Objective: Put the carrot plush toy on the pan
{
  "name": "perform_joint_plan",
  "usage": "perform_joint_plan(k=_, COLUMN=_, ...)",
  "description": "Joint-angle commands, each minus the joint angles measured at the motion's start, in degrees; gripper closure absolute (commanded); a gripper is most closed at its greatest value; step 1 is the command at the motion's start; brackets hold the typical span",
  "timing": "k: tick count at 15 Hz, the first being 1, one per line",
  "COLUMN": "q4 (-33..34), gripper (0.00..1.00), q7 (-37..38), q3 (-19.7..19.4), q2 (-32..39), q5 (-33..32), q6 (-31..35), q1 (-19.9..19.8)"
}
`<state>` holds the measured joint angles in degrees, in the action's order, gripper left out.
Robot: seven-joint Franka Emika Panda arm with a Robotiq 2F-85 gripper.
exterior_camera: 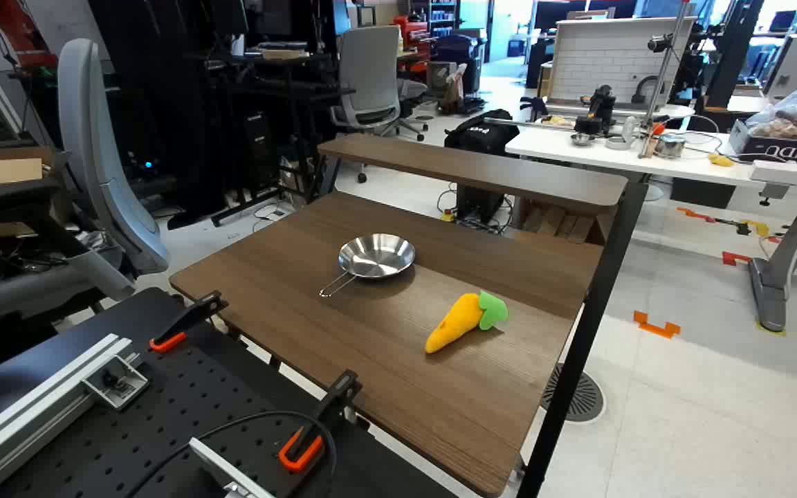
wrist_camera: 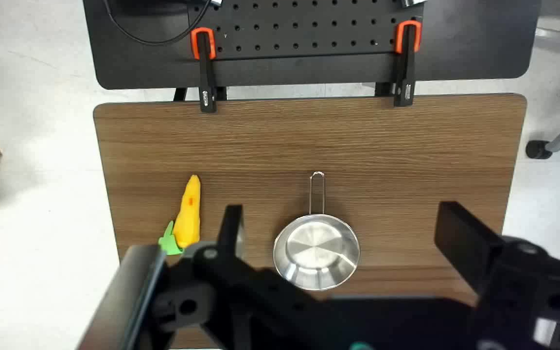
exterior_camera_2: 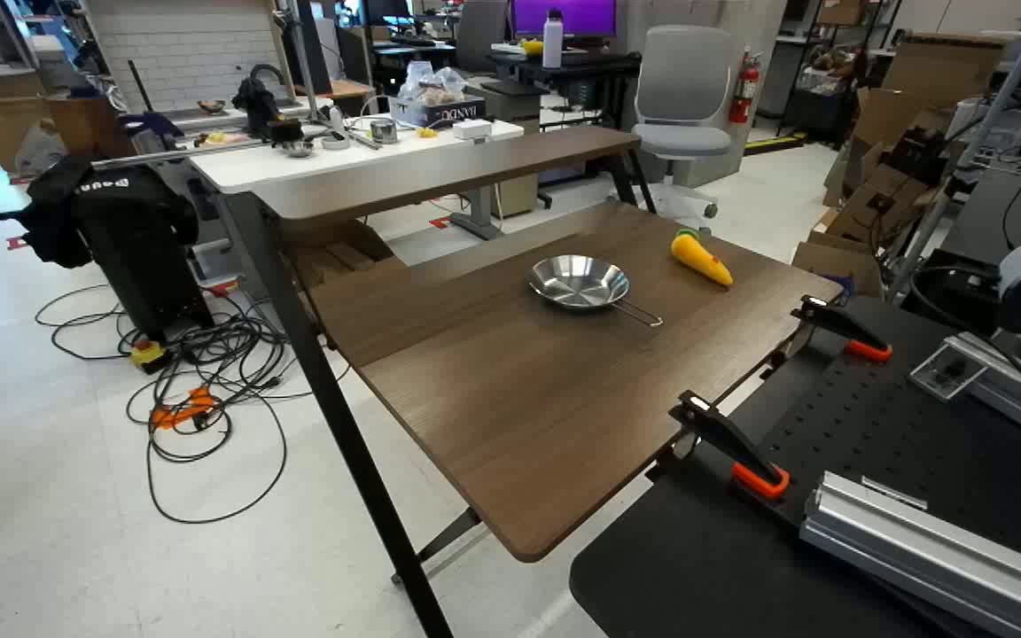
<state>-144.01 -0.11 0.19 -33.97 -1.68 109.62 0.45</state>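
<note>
The carrot plush toy lies on its side on the brown table in both exterior views [exterior_camera: 455,324] [exterior_camera_2: 699,260]. It is orange-yellow with a green leafy tuft. In the wrist view the carrot plush toy [wrist_camera: 189,214] lies to the left, its tuft end partly close to the gripper's left finger in the picture. The pan [exterior_camera: 378,259] is round, shiny and silver, with a thin wire handle. It stands upright with nothing in it; it also shows in both other views [exterior_camera_2: 580,285] [wrist_camera: 315,243]. My gripper [wrist_camera: 345,226] is open and empty, high above the table, and outside both exterior views.
The brown table [exterior_camera: 288,277] [wrist_camera: 358,136] has a raised shelf [exterior_camera: 468,166] [exterior_camera_2: 440,168] along its far side. Two black clamps with orange ends [wrist_camera: 207,73] [wrist_camera: 406,68] sit at the edge by the black perforated base [wrist_camera: 299,36]. Slanted black legs [exterior_camera: 592,318] stand at the table's sides.
</note>
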Motion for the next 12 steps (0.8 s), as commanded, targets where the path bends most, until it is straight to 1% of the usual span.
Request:
perform_joint_plan(k=1, q4=0.11, gripper=0.00, q7=-0.02, q3=0.07, q2=0.02, q5=0.05, q6=-0.13, q1=-0.06)
perform_joint_plan(k=7, q4=0.58, gripper=0.00, q7=-0.21, q3=-0.26, q2=1.97, q5=-0.35, q6=0.72, q1=-0.44)
perform_joint_plan(k=12, q4=0.85, gripper=0.00, q7=-0.22, q3=-0.52, q2=5.35, q5=-1.08, q6=2.62, q1=-0.97)
